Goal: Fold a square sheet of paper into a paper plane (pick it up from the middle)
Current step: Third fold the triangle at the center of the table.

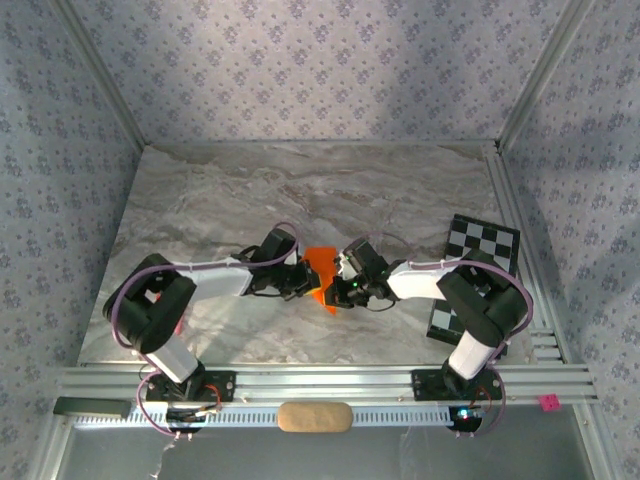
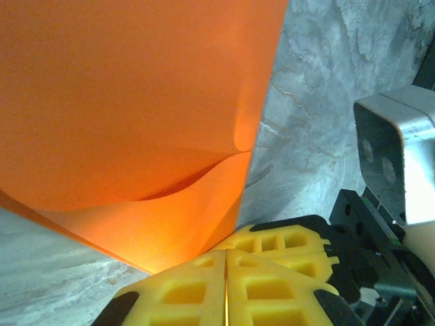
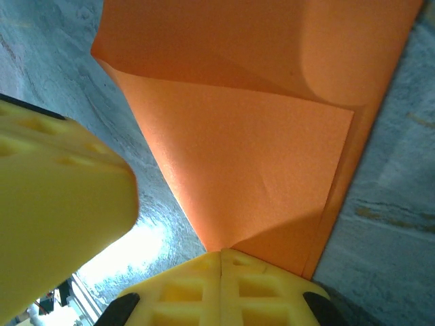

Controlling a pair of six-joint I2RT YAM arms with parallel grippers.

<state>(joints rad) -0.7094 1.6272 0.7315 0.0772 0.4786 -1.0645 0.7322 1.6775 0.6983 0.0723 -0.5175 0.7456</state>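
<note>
The square sheet of paper (image 1: 321, 268) is bright orange, folded into overlapping layers with a pointed end, and sits between the two grippers at the table's middle front. In the left wrist view the sheet (image 2: 136, 102) curves down to my left gripper (image 2: 225, 261), whose yellow jaws are pressed together on its lower edge. In the right wrist view the sheet (image 3: 258, 156) narrows to a tip that runs into my right gripper (image 3: 221, 257), also shut. From above, the left gripper (image 1: 305, 285) and right gripper (image 1: 340, 287) face each other, nearly touching. The paper plane is out of view.
A black-and-white checkerboard card (image 1: 480, 245) lies at the right, partly under the right arm. The marble table (image 1: 300, 190) has patterned walls on three sides. An aluminium rail (image 1: 330, 383) runs along the front, with a tan pad (image 1: 313, 417) and a pink tag (image 1: 548, 402).
</note>
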